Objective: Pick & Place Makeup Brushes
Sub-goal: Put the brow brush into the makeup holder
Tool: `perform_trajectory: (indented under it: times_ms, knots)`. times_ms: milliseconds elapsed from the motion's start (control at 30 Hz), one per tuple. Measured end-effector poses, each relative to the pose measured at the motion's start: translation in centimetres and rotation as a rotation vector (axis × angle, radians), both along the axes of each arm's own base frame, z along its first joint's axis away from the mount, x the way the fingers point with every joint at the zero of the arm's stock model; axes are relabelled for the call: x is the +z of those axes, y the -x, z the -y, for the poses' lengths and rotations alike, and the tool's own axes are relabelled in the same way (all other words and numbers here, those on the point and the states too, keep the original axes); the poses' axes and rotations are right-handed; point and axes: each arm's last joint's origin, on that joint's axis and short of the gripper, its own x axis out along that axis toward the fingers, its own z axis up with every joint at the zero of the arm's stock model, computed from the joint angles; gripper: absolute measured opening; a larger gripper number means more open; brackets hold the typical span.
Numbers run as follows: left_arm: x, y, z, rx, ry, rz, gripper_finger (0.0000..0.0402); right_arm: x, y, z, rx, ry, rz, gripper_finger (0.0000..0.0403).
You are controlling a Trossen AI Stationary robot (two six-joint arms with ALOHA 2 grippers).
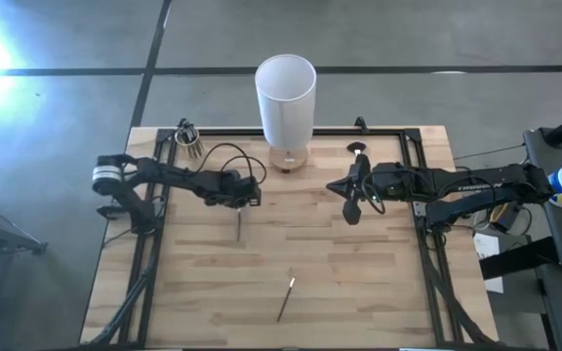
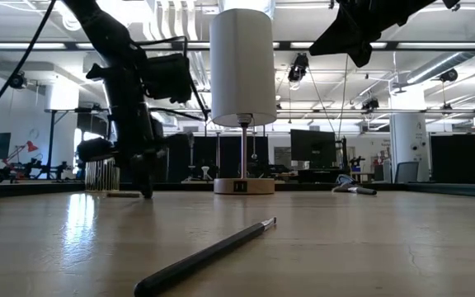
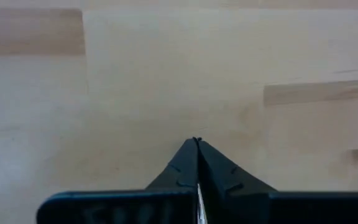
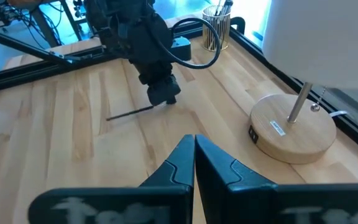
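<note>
While the left gripper sits low on the wooden table, its two fingers are pressed together on one end of a thin makeup brush. In the left wrist view a silvery sliver shows squeezed between the closed fingertips, so the brush looks pinched. The rest of this brush sticks out from the jaws toward the front edge of the table, lying flat. In the right wrist view the same brush pokes out sideways from under the left gripper.

A second brush lies alone near the front edge, well apart from both arms. It lies at a slant, with its pale tip pointing toward the back of the table. The low view shows it flat on the wood.

More brushes stand in a wire cup at the back left corner. A lamp with a tall white shade stands at the back middle.

The right gripper hangs above the table on the right side, closed tight and holding nothing.

The left arm is the nearer one to the held brush. I think a straight lift comes next, and the long loose end may droop.
</note>
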Motion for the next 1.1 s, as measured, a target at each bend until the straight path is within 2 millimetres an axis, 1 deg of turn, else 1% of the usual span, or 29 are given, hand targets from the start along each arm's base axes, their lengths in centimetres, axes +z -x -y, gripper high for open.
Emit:
perform_trajectory:
  times_ms: [67,233,333,467,567,633,733,833,933,1100]
  knots:
    - [0.7,0.3,-0.1,-0.006,-0.043,0.005,0.0001,0.0,0.0,0.0,0.000,0.000,0.000,0.0008]
    - [3.7,1.5,-0.1,0.011,-0.138,0.055,0.0000,0.0,0.0,0.0,0.000,0.000,-0.002,0.0008]
    - [6.0,2.6,-0.1,0.047,-0.232,0.111,0.0000,0.0,0.0,0.0,-0.002,-0.004,-0.001,0.0008]
    - [9.2,4.6,-0.1,0.069,-0.392,0.168,0.0000,0.0,0.0,0.0,-0.003,-0.005,-0.001,0.0008]
    - [11.6,6.2,-0.1,0.098,-0.543,0.186,0.0000,0.0,0.0,0.0,-0.003,-0.005,-0.001,0.0008]
    - [13.2,7.3,-0.1,0.121,-0.659,0.174,0.0000,0.0,0.0,0.0,-0.004,-0.007,-0.001,0.0008]
    - [15.0,8.6,-0.4,0.156,-0.819,0.115,0.0000,0.0,0.0,0.0,-0.005,-0.006,0.000,0.0008]
    - [16.1,9.5,-1.4,0.198,-0.906,0.068,0.0000,0.0,0.0,0.0,-0.011,-0.003,0.006,0.0008]
    - [16.7,10.0,-3.1,0.218,-0.935,0.040,0.0000,0.1,0.0,0.0,-0.013,-0.002,0.015,0.0008]
    - [17.0,9.8,-6.6,0.135,-0.973,0.070,0.0000,0.1,0.0,0.0,-0.013,-0.002,0.015,0.0008]
